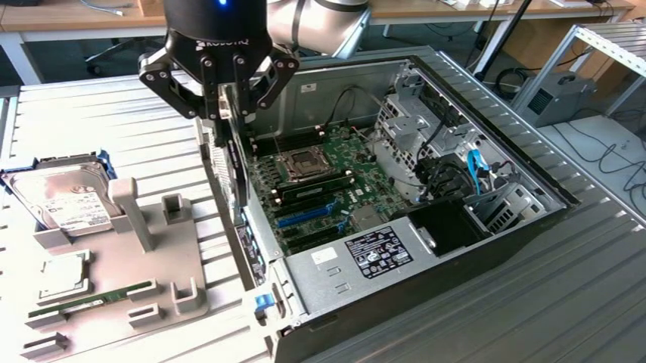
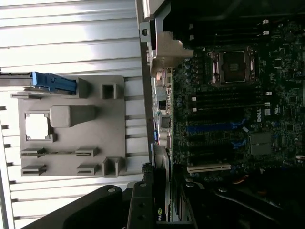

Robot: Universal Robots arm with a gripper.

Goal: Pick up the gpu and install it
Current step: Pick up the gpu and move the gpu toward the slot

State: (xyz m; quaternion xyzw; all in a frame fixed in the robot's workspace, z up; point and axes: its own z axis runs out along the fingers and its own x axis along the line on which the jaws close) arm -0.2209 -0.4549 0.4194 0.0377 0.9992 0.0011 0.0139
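Black, thin and flat, the gpu (image 2: 161, 186) hangs edge-on from the gripper (image 1: 227, 113). The fingers pinch its upper end. It sits over the open computer case (image 1: 525, 219), at the wall on the exterior view's left, just above the green motherboard (image 1: 333, 181).

Beside the case, a matte grey holder tray (image 1: 111, 257) carries a silver hard drive (image 1: 60, 200) in a blue frame and a narrow green RAM stick (image 1: 91, 300).

Table (image 1: 565, 302): pale, ribbed metal slats. Beyond it are wooden desks (image 1: 60, 15) and loose cables.
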